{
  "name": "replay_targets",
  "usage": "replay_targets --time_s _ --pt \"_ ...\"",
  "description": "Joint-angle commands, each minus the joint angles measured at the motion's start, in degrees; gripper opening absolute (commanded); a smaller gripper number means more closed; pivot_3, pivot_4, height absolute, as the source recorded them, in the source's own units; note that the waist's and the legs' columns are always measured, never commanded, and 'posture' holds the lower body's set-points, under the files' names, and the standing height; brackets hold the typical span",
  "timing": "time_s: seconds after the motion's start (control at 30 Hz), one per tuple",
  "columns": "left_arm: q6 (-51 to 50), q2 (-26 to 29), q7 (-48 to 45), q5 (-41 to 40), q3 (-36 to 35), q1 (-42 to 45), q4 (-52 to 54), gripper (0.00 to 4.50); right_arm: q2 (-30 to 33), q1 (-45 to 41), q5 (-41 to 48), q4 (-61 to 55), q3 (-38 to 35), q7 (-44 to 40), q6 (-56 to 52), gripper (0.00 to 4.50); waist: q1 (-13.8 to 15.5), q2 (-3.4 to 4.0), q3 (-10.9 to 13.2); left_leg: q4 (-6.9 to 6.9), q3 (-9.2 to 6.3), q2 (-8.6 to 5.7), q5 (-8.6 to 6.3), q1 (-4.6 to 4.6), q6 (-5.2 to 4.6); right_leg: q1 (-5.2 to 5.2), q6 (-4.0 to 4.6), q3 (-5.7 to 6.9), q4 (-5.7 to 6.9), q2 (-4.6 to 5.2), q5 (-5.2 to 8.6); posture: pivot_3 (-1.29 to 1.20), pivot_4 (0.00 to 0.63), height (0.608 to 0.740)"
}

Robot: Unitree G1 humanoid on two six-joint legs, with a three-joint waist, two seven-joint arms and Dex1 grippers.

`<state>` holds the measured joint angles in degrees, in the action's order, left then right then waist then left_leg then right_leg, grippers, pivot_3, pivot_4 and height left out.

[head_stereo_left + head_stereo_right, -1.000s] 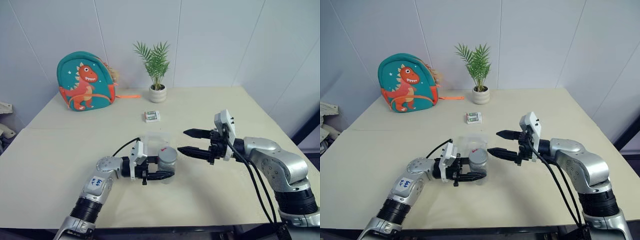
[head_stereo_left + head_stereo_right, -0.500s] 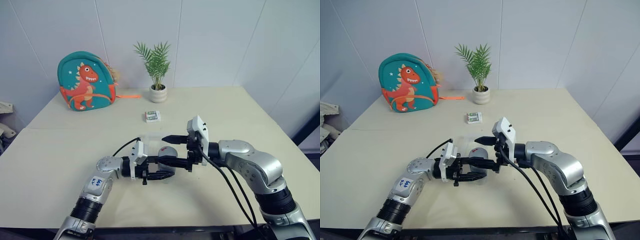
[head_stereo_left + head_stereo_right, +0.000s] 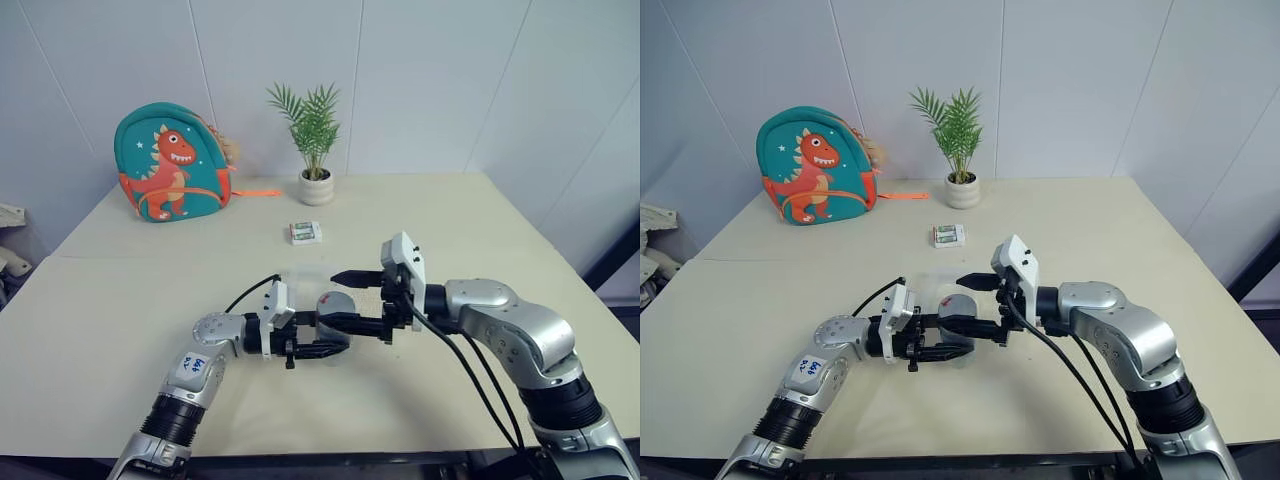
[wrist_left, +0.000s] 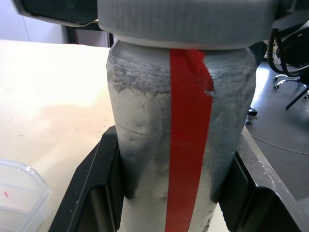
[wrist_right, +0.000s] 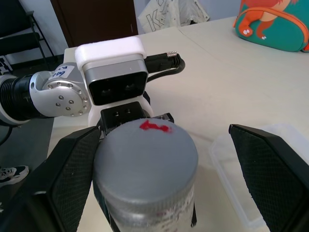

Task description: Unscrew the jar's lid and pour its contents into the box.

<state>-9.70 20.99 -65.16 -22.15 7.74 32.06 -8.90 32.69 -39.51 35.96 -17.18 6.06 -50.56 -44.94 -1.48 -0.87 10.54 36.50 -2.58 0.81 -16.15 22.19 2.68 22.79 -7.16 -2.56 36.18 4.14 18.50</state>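
Silvery-grey cylindrical jar (image 3: 335, 322) with red tape stripe, upright at table centre, box at its 11 o'clock, is clamped by left gripper (image 3: 322, 346) to brace it while right gripper (image 5: 159, 193), fingers apart, straddles round grey lid (image 5: 145, 147) for unscrewing.

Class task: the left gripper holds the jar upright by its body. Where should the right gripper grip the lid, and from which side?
Grip the lid by its round rim, coming level from the robot's right. The left gripper clamps the jar lower down, leaving the rim free, and the right gripper already has its open jaws either side of it.
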Motion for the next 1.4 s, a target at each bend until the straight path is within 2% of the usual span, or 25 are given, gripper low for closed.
replay_targets --time_s 0.03,0.4,0.63,1.03,1.4 --pt "0.5 -0.1 -0.9 -1.1 -0.4 -0.1 3.5 2.1 1.7 0.5 0.0 0.2 -3.5 0.0 1.0 4.46 0.0 0.0 0.0 0.0 0.0 0.0 0.0 0.0 0.0 0.0 0.0 0.0 0.0 0.0 0.0 0.0 0.15 0.74" --pt "0.5 0.0 -1.0 -1.1 -0.4 0.0 3.3 2.1 3.0 1.4 3.4 0.0 -5.5 -3.3 0.1 4.46 0.0 0.0 0.0 0.0 0.0 0.0 0.0 0.0 0.0 0.0 0.0 0.0 0.0 0.0 0.0 0.0 0.15 0.74" --pt "0.2 0.0 -1.1 -1.0 -0.6 -0.1 3.4 2.1 1.4 -0.2 7.0 -1.0 -6.0 -3.2 -1.2 4.46 0.0 0.0 0.0 0.0 0.0 0.01 0.0 0.0 0.0 0.0 0.0 0.0 -0.01 0.0 0.0 0.0 0.15 0.74" --pt "0.1 0.0 -1.0 -1.0 -0.7 0.0 3.4 2.1 -0.2 -1.8 2.9 0.3 -0.1 -3.2 -0.3 4.46 0.0 0.0 0.0 0.0 0.0 0.0 0.0 0.01 0.0 0.0 0.0 0.0 -0.03 0.0 0.0 0.0 0.15 0.74" --pt "-0.1 0.0 -0.9 -1.0 -0.8 0.3 3.4 2.1 -1.5 -2.0 1.1 0.8 0.5 -3.6 0.6 4.46 0.0 0.0 0.0 0.0 0.0 0.0 0.0 0.0 0.0 0.0 0.0 0.0 -0.02 0.0 0.0 0.0 0.15 0.74"
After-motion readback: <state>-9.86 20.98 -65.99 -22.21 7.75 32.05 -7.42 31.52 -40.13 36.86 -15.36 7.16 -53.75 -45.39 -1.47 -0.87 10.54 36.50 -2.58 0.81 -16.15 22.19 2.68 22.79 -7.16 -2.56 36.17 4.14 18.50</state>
